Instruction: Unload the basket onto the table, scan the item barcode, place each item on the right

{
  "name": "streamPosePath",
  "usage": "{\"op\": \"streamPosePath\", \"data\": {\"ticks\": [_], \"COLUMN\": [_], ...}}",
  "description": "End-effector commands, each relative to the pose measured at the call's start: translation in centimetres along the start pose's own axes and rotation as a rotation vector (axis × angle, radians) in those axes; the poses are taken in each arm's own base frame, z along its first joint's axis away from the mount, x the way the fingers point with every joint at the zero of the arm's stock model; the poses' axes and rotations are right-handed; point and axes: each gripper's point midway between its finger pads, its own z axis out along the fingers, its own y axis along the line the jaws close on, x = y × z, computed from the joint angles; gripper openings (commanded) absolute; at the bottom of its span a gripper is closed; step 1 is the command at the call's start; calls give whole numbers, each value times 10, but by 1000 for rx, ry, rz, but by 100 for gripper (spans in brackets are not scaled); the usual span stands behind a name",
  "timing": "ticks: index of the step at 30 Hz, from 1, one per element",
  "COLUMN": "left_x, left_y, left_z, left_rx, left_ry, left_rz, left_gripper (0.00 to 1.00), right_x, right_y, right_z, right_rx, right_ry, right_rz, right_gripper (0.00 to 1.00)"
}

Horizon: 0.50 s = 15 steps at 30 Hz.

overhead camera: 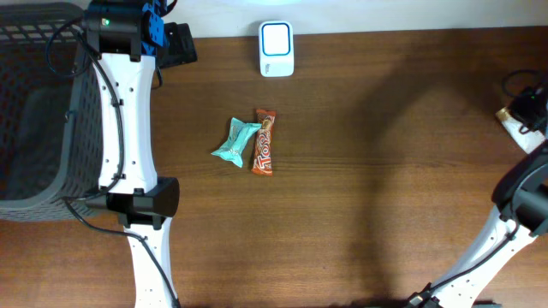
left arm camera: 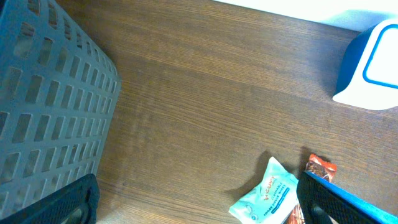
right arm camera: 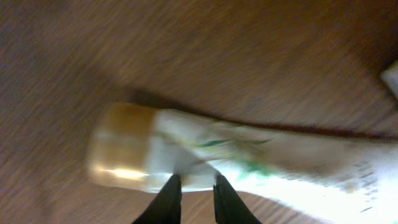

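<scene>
So this one's early days, I reckon. The scanner (overhead camera: pixel 276 49) sits at the far edge of the table (overhead camera: pixel 385 214) with nothing in front of it, so no barcode is getting read right now.

The right gripper (right arm camera: pixel 196 180) is way off at the right edge, well apart from the scanner. In its wrist view there's a white tube (right arm camera: pixel 249 155) with a gold cap and green print, lying across the frame, all smeared with blur. The fingers are narrow, with the tips right at the tube's lower edge. Honestly I can't tell whether they've got hold of it or are only touching it. I also can't tell whether the tube is on the wood or lifted off it. No barcode shows on the side we see.

The left gripper (left arm camera: pixel 199 208) is spread wide with nothing in it, up by the basket (overhead camera: pixel 34 111) at the back left. It looks down at a teal packet (overhead camera: pixel 237 143) and a bar (overhead camera: pixel 265 142), which lie touching in the middle of the table.

What's left, by my guess, is pretty much everything. The tube needs a solid grip, then a carry over to the scanner, then turning so the code faces the window. The packet and bar look untouched too, if they're part of it.
</scene>
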Motion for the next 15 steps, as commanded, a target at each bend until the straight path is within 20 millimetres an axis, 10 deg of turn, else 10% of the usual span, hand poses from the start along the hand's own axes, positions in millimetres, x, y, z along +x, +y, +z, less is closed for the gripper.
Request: {"op": "streamPosePath", "data": {"ticks": [1, 8, 15], "left_x": [-1, -2, -2], "left_y": [3, 5, 4], "left_z": [-1, -1, -1], "left_rx": [-13, -15, -14], "left_ry": [-8, -8, -8], "left_rz": [-5, -9, -7], "left_gripper": [99, 99, 99], "right_x": [-2, -13, 41], "right_y": [-26, 15, 26], "right_z": [6, -54, -1], "right_rx": [33, -98, -30], "right_ry": [3, -10, 147], "right_rz": [46, -73, -136], "right_gripper": [20, 13, 4]}}
